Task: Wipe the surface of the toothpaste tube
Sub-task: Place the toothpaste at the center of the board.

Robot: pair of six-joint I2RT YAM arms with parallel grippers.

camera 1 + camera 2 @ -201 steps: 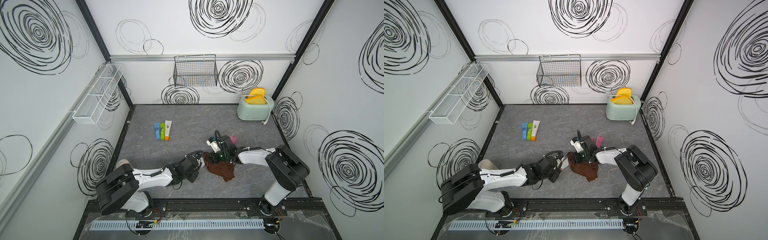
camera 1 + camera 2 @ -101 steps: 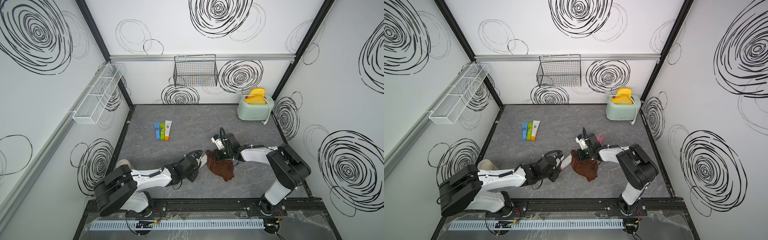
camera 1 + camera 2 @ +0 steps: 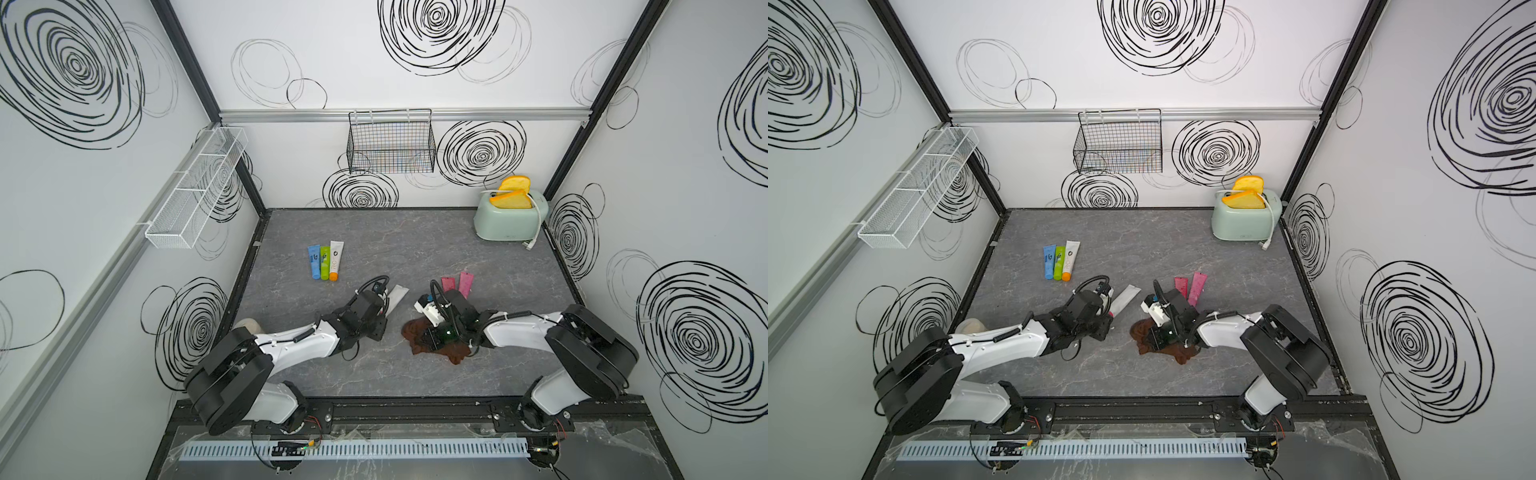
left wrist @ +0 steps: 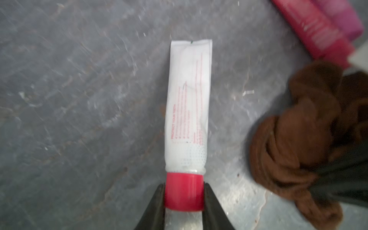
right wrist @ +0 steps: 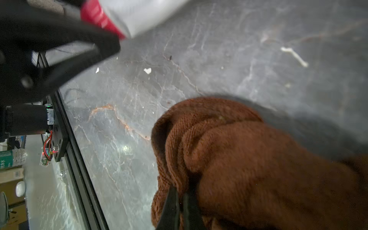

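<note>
Between the tips of the left pincer (image 4: pixel 184 191), the tube (image 4: pixel 187 103) is clamped by its red cap (image 4: pixel 184 194); the right pincer (image 5: pixel 180 192) — nipping the cloth (image 5: pixel 249 159) — has drawn clear beside it: wiping stroke likely finished.

Clear table (image 4: pixel 235 119) between toothpaste tube (image 4: pixel 187 103) and cloth (image 4: pixel 294 143) — pink tubes (image 4: pixel 318 29) block farther back.

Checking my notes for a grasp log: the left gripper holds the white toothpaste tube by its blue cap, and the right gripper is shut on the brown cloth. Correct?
The cap is red, not blue; the left wrist view shows it. Otherwise yes: the left gripper holds the white toothpaste tube by it, and the right gripper is shut on the brown cloth.
</note>
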